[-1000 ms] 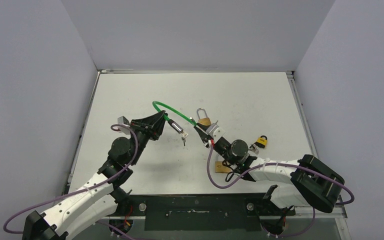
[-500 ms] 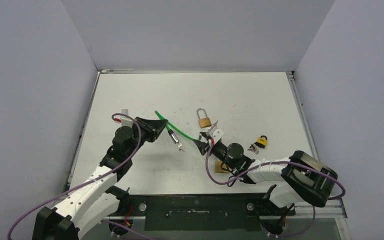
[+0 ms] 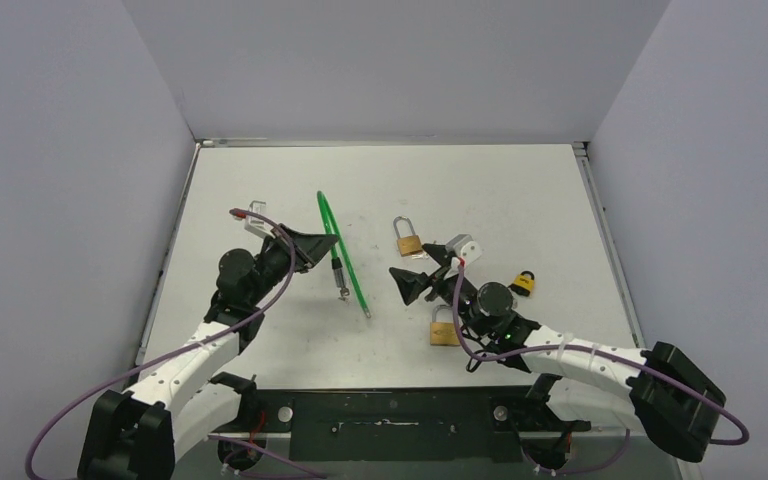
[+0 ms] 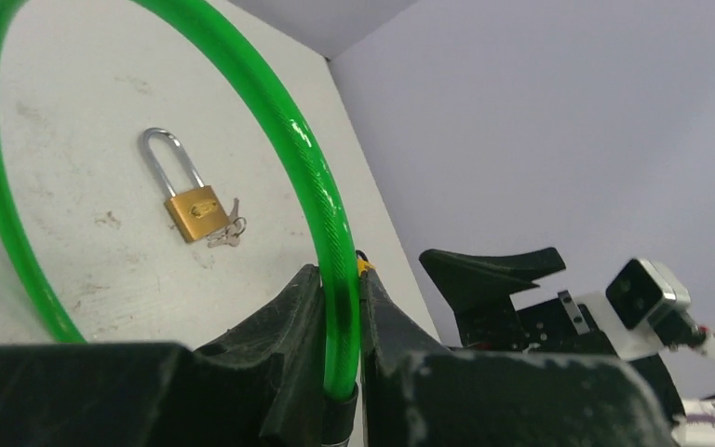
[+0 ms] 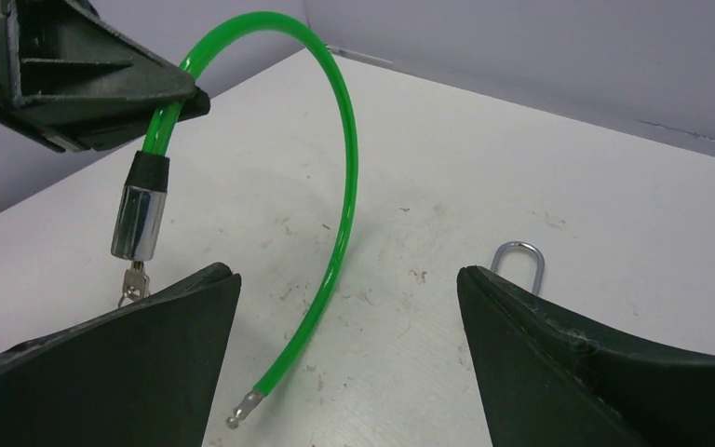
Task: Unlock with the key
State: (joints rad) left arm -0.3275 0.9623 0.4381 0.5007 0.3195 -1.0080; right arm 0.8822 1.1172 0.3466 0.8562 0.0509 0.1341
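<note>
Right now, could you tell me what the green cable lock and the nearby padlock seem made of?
The green cable looks like a glossy plastic sheath, judging by its sheen; the bare metal tip suggests a wire core. The lock barrel is polished chrome-like metal, mirror-bright, under a black collar, perhaps rubber. The padlock has a dull golden body, likely brass, with a silvery steel-looking shackle.

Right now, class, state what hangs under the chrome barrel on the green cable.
A small key hangs straight down from the chrome barrel of the green cable. How far its blade sits inside the barrel is covered.
</note>
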